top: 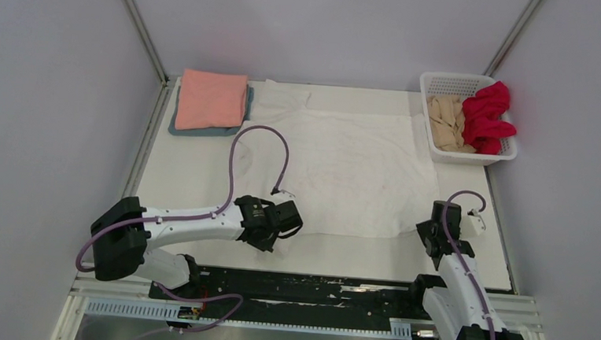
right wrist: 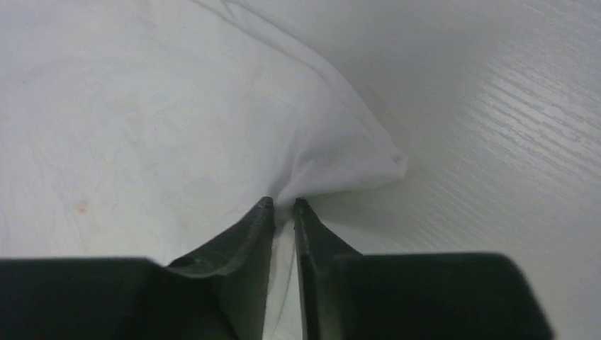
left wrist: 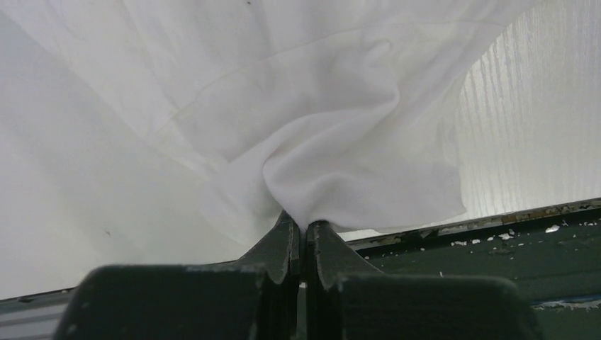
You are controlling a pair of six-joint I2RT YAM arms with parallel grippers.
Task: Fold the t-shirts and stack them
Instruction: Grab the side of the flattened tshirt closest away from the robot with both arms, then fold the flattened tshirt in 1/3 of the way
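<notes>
Left claw (left wrist: 303, 228) clamps the near hem of the white t-shirt (top: 352, 169), spread flat on the tabletop (top: 182, 182) and stretching away from both arms. Right claw (right wrist: 283, 205) pinches the near right corner; the fold likely goes forward, together.

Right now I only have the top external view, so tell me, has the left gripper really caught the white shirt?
Observer: Yes. The left wrist view shows the left gripper shut on a bunched fold of the white t-shirt.
Operator: And the right side?
Observer: In the right wrist view the right gripper pinches a pointed corner of the same shirt, with cloth showing in the narrow gap.
</notes>
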